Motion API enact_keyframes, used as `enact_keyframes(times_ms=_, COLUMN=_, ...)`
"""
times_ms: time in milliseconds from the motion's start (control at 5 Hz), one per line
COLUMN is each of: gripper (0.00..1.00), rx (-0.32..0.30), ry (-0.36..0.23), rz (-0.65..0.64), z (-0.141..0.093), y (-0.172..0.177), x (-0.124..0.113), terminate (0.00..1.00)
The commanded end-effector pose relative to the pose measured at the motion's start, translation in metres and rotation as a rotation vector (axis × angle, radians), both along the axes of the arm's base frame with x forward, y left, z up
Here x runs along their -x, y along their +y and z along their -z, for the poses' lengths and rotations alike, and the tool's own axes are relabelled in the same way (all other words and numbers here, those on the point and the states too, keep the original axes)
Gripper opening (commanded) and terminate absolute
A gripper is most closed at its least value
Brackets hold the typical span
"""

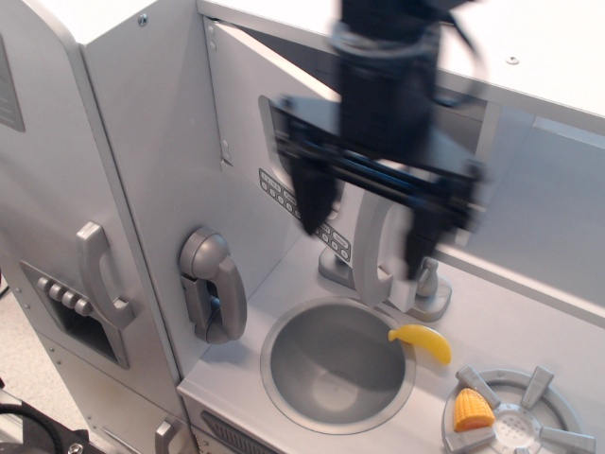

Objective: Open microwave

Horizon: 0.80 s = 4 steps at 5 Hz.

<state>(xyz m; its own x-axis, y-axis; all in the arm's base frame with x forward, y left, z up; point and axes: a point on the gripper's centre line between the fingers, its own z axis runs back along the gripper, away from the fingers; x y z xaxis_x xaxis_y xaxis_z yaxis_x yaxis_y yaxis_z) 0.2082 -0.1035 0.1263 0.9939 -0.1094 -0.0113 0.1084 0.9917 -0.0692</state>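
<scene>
The microwave door [242, 104] of the silver-grey toy kitchen stands swung outward on its left hinge. Its row of small grey buttons [275, 188] shows below the window, which the arm mostly hides. The vertical grey bar handle [371, 250] hangs at the door's free edge above the sink. My black gripper [369, 225] is blurred in front of the door, pointing down. It is open, with its fingers spread wide on either side of the handle and not gripping it. The left fingertip [314, 210] covers part of the buttons.
A round grey sink [337, 364] lies below, with a yellow banana [422, 342] on its right rim. A faucet [430, 286] stands behind it. A corn piece [471, 413] lies on the burner [534, 416]. A grey phone [213, 284] hangs on the side wall. The fridge door handle [99, 274] is at left.
</scene>
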Motion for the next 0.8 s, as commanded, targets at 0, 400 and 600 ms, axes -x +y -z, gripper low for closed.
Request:
enact_keyframes(times_ms=0, gripper=1.00, rx=0.096, ry=-0.035, rz=-0.094, z=-0.008, y=-0.066, x=-0.041, terminate=0.00)
enact_keyframes(times_ms=400, gripper=1.00, rx=0.040, ry=-0.134, rz=-0.105, z=-0.006, y=-0.074, x=-0.092, terminate=0.00)
enact_keyframes(times_ms=600, gripper=1.00, rx=0.023, ry=-0.110, rz=-0.088, z=-0.002, y=-0.053, x=-0.093, terminate=0.00)
